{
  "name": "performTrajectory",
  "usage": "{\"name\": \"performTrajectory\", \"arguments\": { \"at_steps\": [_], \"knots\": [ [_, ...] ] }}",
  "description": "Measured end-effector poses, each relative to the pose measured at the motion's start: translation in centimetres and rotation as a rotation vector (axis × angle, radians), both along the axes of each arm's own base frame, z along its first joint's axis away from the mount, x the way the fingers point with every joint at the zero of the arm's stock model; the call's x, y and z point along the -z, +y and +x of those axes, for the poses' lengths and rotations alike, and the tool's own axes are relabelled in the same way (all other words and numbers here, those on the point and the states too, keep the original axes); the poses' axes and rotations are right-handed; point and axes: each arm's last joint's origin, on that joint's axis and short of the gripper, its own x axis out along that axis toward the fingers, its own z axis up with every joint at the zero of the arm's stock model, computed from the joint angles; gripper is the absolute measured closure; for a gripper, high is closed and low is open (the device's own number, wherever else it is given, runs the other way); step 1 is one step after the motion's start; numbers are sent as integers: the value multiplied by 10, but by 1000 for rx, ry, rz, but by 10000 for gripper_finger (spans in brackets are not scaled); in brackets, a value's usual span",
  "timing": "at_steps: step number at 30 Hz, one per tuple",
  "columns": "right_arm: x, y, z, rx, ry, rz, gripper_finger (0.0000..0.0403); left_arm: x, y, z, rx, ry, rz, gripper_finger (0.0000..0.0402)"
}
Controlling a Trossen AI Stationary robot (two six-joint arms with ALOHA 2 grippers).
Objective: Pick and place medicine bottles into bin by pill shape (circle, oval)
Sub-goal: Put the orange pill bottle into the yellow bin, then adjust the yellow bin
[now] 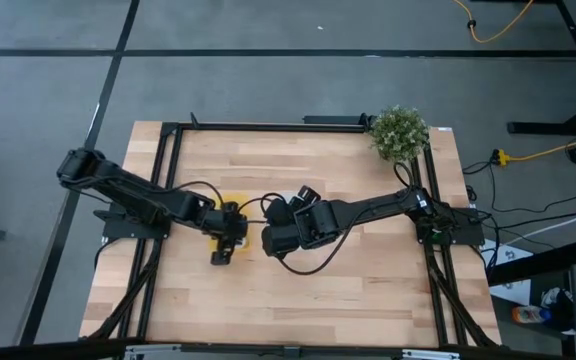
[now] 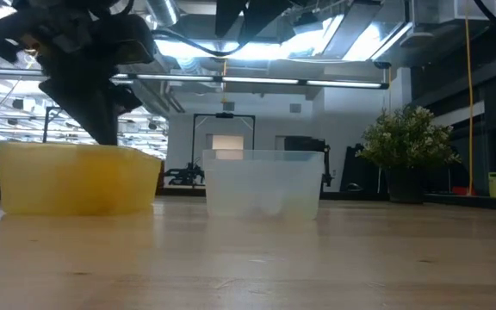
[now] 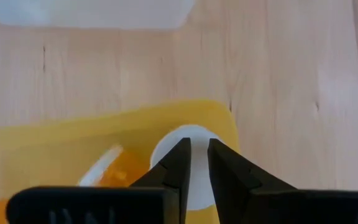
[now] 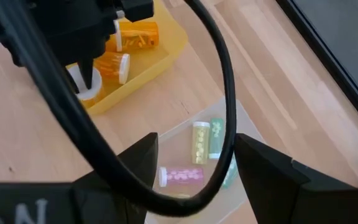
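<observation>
Left claw [image 3: 196,155] sat over the yellow tray [image 1: 236,212], fingers nearly pressed together w/ nothing between them, just above a white-capped orange bottle [image 3: 188,165]; 2 more orange bottles [image 4: 126,50] lay in that tray. Right claw [image 4: 197,155] hung spread & empty above the clear tray [image 2: 263,182], right beside the yellow tray, w/ pale green bottles [image 4: 201,142] inside.

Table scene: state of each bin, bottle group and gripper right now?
yellow bin: holds orange bottles, two lying down, one upright
clear bin: holds pale bottles, lying down
left gripper: over yellow bin, fingers close together, white cap below
right gripper: open, empty, above clear bin
</observation>
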Motion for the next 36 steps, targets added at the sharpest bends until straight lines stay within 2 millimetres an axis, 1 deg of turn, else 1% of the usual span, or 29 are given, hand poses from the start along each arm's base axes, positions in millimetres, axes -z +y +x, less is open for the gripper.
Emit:
{"name": "performTrajectory", "arguments": {
  "at_steps": [5,7,13,16,19,22,24,26,29,32,33,36],
  "knots": [
    [0,0,0,11,-4,6,189,-15,-1,-4,5,10,31,351],
    [0,0,0,10,-4,6,189,-14,-2,-7,1,30,62,351],
    [0,1,0,11,-4,6,189,-16,-5,-7,12,18,62,351],
    [0,1,0,11,-4,6,189,-19,-5,-12,17,28,63,351],
    [0,1,0,12,-4,6,189,-29,-3,-24,-10,95,80,351],
    [0,1,0,12,-4,5,189,-50,0,-39,-92,169,90,351],
    [0,1,-1,12,-4,6,189,-57,2,-51,-171,228,58,351],
    [0,1,-1,12,-4,6,189,-54,4,-61,-233,309,2,351],
    [0,1,0,12,-4,6,189,-31,6,-68,-273,382,10,351],
    [0,1,0,12,-6,6,189,-10,8,-71,-272,420,49,351],
    [0,1,0,12,-7,7,189,-7,10,-72,-283,420,83,351],
    [0,1,0,12,-14,8,189,-7,16,-71,-353,362,198,351]
  ]
}}
